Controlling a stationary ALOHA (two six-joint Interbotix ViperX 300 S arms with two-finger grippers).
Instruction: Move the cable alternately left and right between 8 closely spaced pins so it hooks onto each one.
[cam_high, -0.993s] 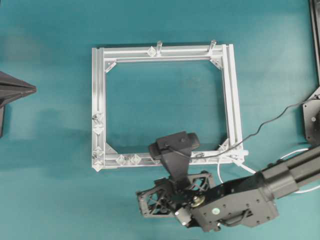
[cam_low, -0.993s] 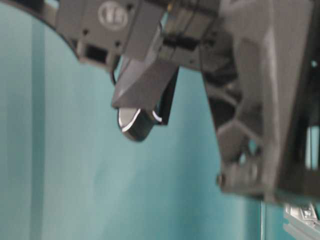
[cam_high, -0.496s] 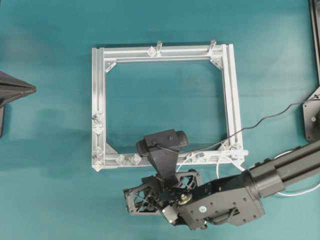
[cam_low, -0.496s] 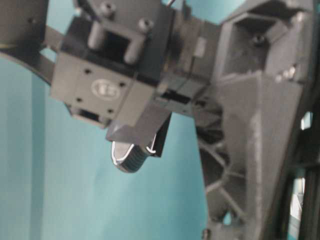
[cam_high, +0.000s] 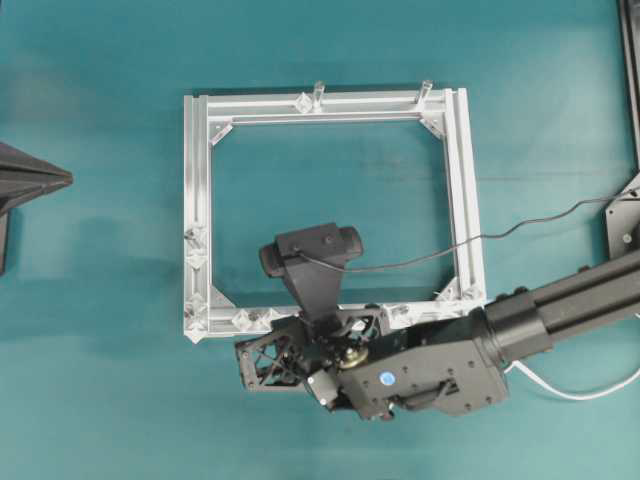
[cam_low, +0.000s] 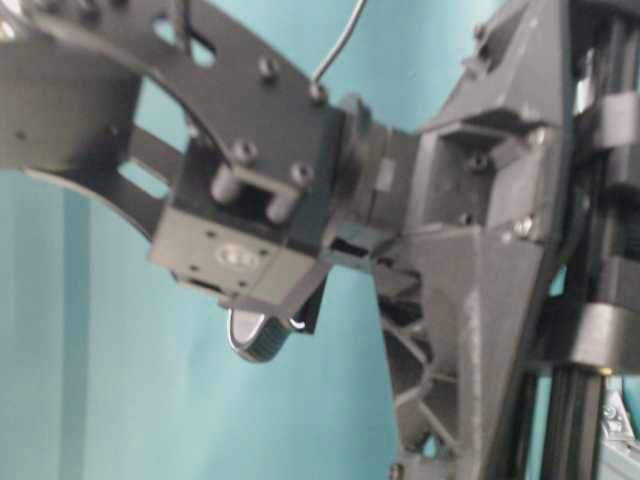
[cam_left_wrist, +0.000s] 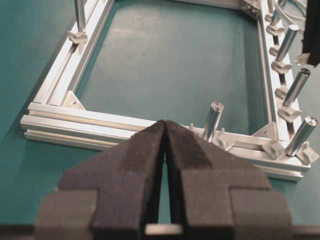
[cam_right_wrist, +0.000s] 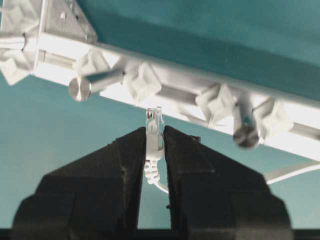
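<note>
Teal table (cam_high: 100, 400): right tool (cam_right_wrist: 155, 131) pinches cable (cam_right_wrist: 154, 150) plug beside pins (cam_right_wrist: 144, 81); left tool (cam_left_wrist: 165, 131) shut, empty.

I see a flat teal work surface (cam_high: 100, 380) filling every view, matte and unmarked. Lighting is even and diffuse, with soft shadows. No walls, windows or floor fall within my camera views.

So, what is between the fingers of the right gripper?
The cable sits between the right gripper fingers, its clear plug pointing at the frame rail. Farther down, the fingers cover it.
</note>
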